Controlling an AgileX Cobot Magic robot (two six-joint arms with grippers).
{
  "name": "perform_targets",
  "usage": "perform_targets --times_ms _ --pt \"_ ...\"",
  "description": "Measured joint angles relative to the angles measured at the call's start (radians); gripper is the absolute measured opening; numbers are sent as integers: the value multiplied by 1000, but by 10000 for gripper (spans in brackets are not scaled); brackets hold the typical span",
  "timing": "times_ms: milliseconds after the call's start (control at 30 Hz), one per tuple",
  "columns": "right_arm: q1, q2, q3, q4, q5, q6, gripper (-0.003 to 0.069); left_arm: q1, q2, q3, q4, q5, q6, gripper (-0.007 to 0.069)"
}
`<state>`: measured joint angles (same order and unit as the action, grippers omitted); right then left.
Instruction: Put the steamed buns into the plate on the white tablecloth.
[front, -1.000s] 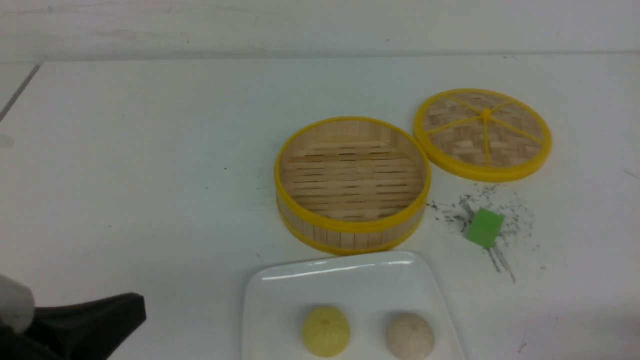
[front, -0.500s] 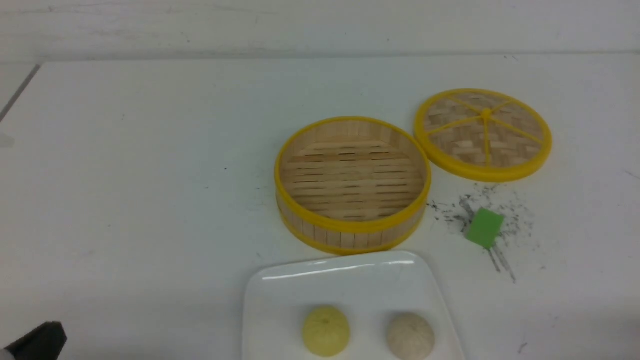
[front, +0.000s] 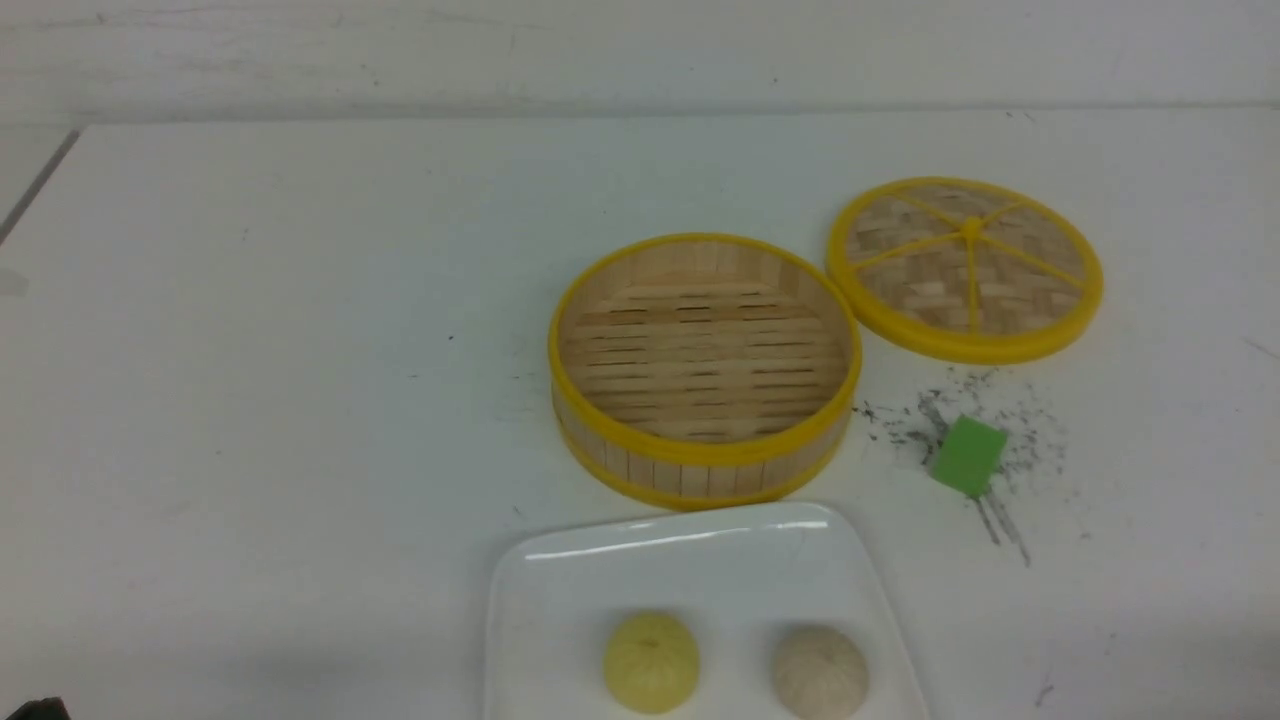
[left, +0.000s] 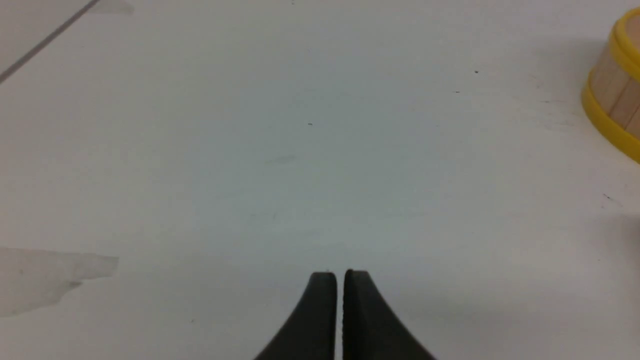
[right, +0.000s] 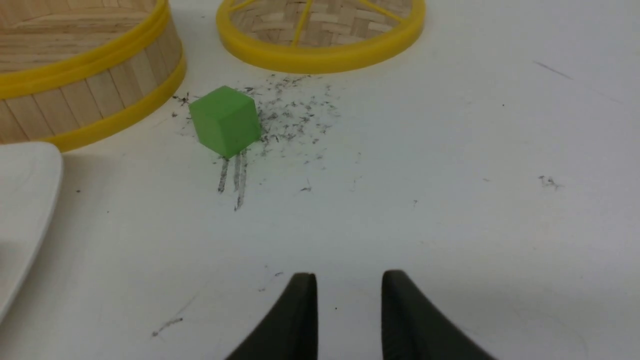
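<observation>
White tablecloth (front: 300, 300), flat and faintly specked, covers the whole surface in the front view. Near the front edge sits the glossy white rectangular plate (front: 690, 550) with rounded corners; on it lie both steamed buns, the pale yellow pleated bun (front: 651, 662) to the left and the off-white pleated bun (front: 820, 672) to the right, apart from each other. Just behind the plate stands the round bamboo steamer with yellow rims (front: 705, 365), with nothing in it. To its right and further back lies the round woven lid with a yellow rim (front: 966, 268), flat on the cloth. A small green block (front: 968, 455) rests among dark scratch marks between lid and plate.

From the left wrist view, the left pincer (left: 340, 280) hangs over bare cloth, its two black fingers nearly touching with only a thin slit between them, holding nothing. A piece of the steamer's wall shows at one edge.

From the right wrist view, the right pincer (right: 349, 282) has its fingers parted with a clear gap, nothing between them. The green block, steamer, lid and a corner of the plate lie beyond it.
</observation>
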<state>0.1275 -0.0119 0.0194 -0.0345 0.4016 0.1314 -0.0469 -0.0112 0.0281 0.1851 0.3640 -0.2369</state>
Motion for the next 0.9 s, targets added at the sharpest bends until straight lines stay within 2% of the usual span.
perform_targets --times_ms 900 --pt "0 0 0 0 0 0 236 -26 0 -2 -6 6 7 73"
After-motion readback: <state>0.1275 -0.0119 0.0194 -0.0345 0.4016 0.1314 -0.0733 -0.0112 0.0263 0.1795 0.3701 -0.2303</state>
